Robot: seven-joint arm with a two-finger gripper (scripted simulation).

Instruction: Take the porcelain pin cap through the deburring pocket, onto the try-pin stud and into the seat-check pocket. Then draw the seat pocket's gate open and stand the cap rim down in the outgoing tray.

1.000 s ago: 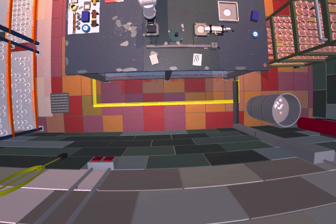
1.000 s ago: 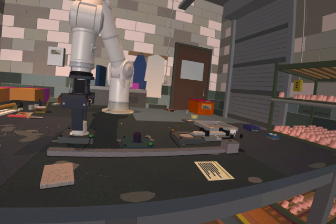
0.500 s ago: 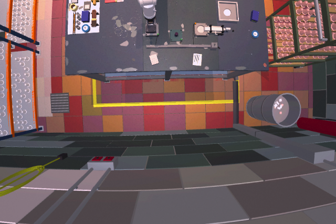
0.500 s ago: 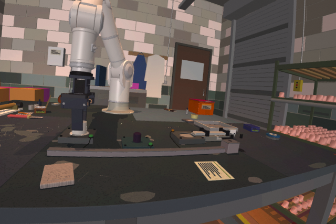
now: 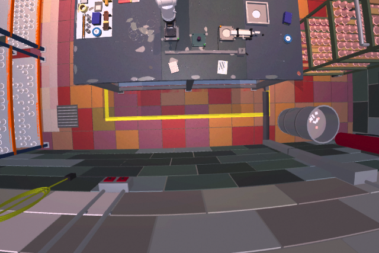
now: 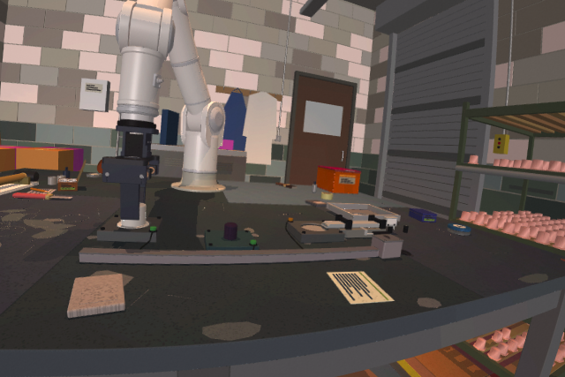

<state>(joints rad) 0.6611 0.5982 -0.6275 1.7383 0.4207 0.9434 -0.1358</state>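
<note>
The white porcelain pin cap (image 6: 134, 217) sits in the deburring pocket (image 6: 126, 232), a grey plate at the left end of the station row, and the cap is held between the fingers of my gripper (image 6: 132, 215) (image 5: 170, 33), which reaches straight down onto it. Right of the pocket stands the try-pin stud (image 6: 230, 230) (image 5: 199, 38), dark purple on a green base. Further right is the seat-check pocket (image 6: 315, 229) (image 5: 226, 33) with its sliding gate (image 6: 365, 222) (image 5: 245, 33). The outgoing tray (image 5: 257, 13) (image 6: 363, 211) lies behind it.
A long grey rail (image 6: 228, 255) (image 5: 203, 51) runs in front of the stations. A tan block (image 6: 96, 294) and a striped card (image 6: 359, 287) lie near the front edge. Tools on a white mat (image 5: 94, 8) fill the far left of the bench.
</note>
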